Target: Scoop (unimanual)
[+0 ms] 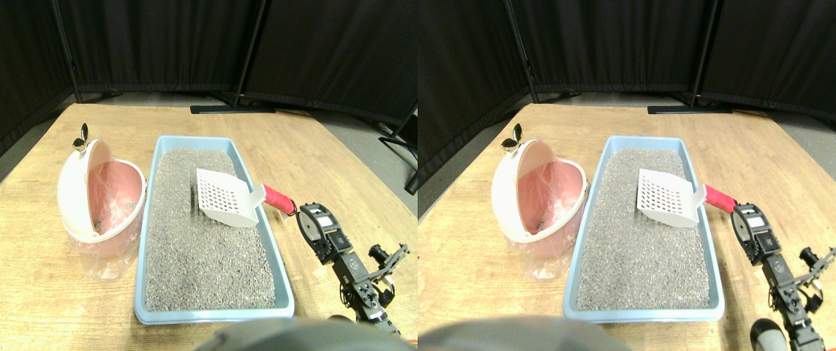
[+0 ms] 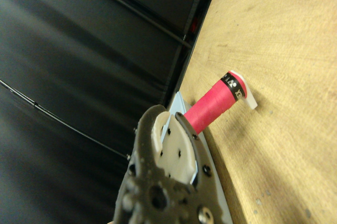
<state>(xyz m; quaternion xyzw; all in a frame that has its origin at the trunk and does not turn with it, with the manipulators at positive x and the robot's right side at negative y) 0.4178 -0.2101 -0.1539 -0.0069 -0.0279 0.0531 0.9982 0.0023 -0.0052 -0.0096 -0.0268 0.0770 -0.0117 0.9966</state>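
Observation:
A white slotted scoop (image 1: 226, 197) lies tilted over the grey litter (image 1: 198, 248) in a light blue tray (image 1: 213, 314). Its red wrapped handle (image 1: 279, 199) rests across the tray's right rim and points out to the right. My right gripper (image 1: 305, 215) sits just past the handle's end, low over the wooden table, with the handle not between its jaws. In the wrist view the red handle (image 2: 213, 105) with its white tip lies just beyond the dark jaw frame of the gripper (image 2: 168, 123).
A pink bin (image 1: 107, 201) lined with clear plastic, its white lid tipped open, stands against the tray's left side. Black curtain panels (image 1: 169, 44) on floor stands close off the back. Wooden tabletop (image 1: 344, 168) extends to the right of the tray.

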